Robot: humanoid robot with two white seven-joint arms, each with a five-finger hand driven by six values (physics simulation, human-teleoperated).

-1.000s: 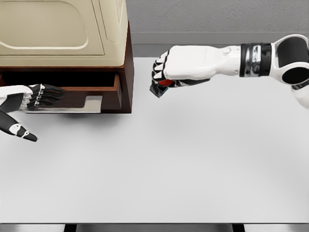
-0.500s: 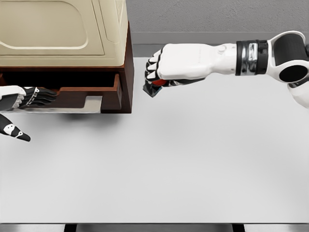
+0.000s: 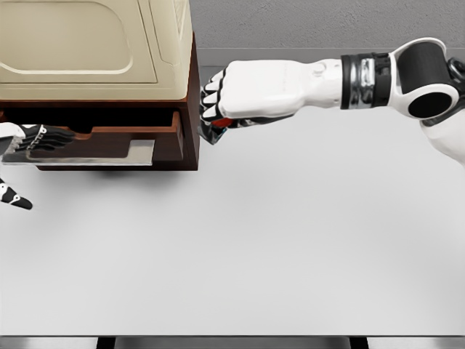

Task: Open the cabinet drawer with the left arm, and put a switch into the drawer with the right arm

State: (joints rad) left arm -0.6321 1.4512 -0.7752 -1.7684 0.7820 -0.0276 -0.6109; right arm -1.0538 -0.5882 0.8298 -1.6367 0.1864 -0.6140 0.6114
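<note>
The right arm is stretched nearly level across the upper part of the head view, coming in from the right edge, its black-and-silver wrist band seen well back from the knuckles. The right hand (image 3: 251,91) is curled into a tight fist, back of the hand turned up, knuckles pointing left. Under the curled fingers (image 3: 211,98) the switch (image 3: 218,125) is clamped: only a dark edge and a spot of red are visible beneath the palm, the rest being hidden by the hand. The fist is held above the white table (image 3: 290,240), just beside the right side wall of the dark brown cabinet (image 3: 192,109), very near it; whether contact is made cannot be told.

On top of the cabinet a cream-coloured appliance (image 3: 87,43) is seen. The drawer (image 3: 134,134) is pulled out toward the camera, its brown rim and a pale grey front panel showing below the cabinet's dark opening.

At the left edge the left hand (image 3: 29,142) is laid at the drawer's front, dark fingers stretched out flat along it and pointing right, thumb dropped low and apart. Nothing is seen gripped in it; whether the fingertips touch the drawer cannot be told.
</note>
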